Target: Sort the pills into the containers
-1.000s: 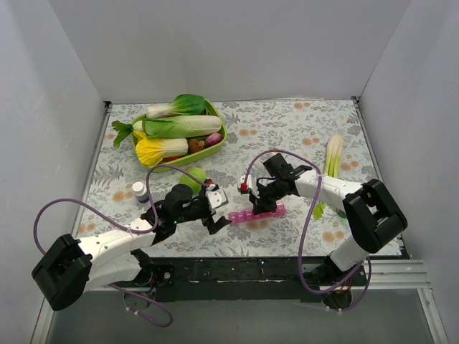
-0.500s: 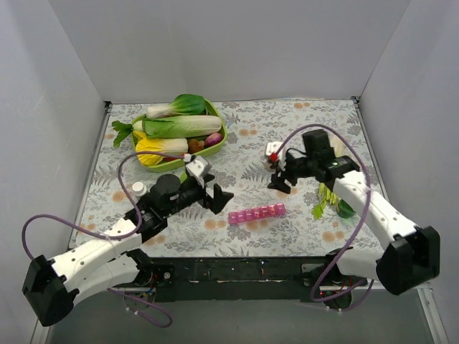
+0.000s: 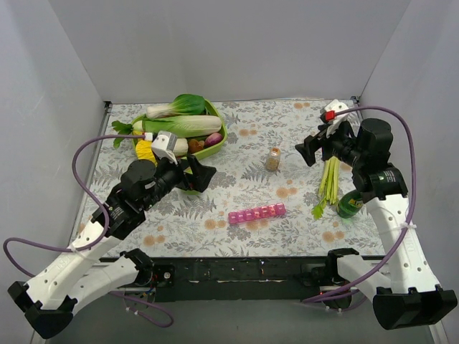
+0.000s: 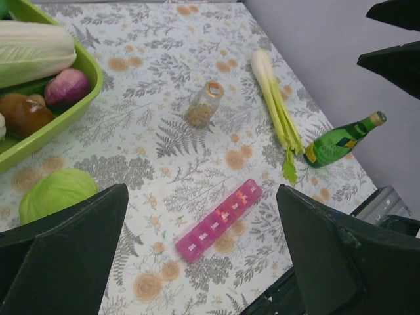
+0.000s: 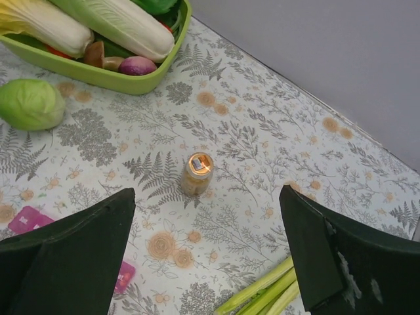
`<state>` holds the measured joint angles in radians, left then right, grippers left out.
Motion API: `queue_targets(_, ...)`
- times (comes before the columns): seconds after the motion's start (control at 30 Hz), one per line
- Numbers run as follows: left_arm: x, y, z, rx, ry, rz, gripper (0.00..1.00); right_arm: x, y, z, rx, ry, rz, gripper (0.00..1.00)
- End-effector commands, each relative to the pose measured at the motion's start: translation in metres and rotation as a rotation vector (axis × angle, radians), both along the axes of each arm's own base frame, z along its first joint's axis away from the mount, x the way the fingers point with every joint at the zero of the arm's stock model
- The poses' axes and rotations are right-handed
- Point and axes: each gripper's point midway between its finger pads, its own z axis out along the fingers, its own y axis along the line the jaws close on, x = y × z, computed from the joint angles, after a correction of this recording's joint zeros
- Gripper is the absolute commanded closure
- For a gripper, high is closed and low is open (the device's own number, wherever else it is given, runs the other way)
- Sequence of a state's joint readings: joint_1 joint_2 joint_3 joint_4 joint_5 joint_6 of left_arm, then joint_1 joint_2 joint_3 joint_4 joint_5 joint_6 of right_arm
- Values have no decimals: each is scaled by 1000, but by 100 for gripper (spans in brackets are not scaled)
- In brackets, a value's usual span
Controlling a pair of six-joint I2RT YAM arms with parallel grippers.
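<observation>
Organiser (image 3: 257, 213) lies flat near the table's front edge, about midway along it. Left gripper (image 3: 201, 176) hangs just off the tray's (image 3: 215, 142) front edge, jaws spread, empty. Jar (image 3: 272, 159) stands mid-table. Celery (image 3: 330, 179) and bottle (image 3: 350, 206) sit by the right edge, where the right gripper (image 3: 307, 153) hovers, jaws spread, empty.

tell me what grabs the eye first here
The pink pill organiser lies alone near the front edge, bright against the floral cloth. A green tray heaped with vegetables sits at the far left, and a small jar stands upright mid-table. The left gripper and right gripper hang open above, holding nothing.
</observation>
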<state>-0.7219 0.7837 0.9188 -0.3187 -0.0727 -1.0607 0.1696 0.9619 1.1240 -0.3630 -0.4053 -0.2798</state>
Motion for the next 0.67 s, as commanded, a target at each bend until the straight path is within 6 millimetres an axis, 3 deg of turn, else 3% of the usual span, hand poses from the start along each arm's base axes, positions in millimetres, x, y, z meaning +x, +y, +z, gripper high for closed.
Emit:
queue_targets(0.0, -11, 18, -3, 34, 40, 39, 2, -23, 15, -6, -43, -6, 167, 2)
queue_targets(0.13, -14, 26, -4, 34, 29, 55, 2, -39, 24, -13, -54, -4, 271, 2)
queue_targets(0.27, -16, 27, -8, 39, 31, 53, 2, -5, -1, 4, 34, 5, 2, 2)
queue_targets(0.37, -16, 25, -10, 46, 36, 45, 2, 5, -17, 17, 129, 21, -144, 2)
queue_targets(0.63, -15, 23, -11, 56, 29, 31, 2, 7, -17, 22, 194, 56, -146, 2)
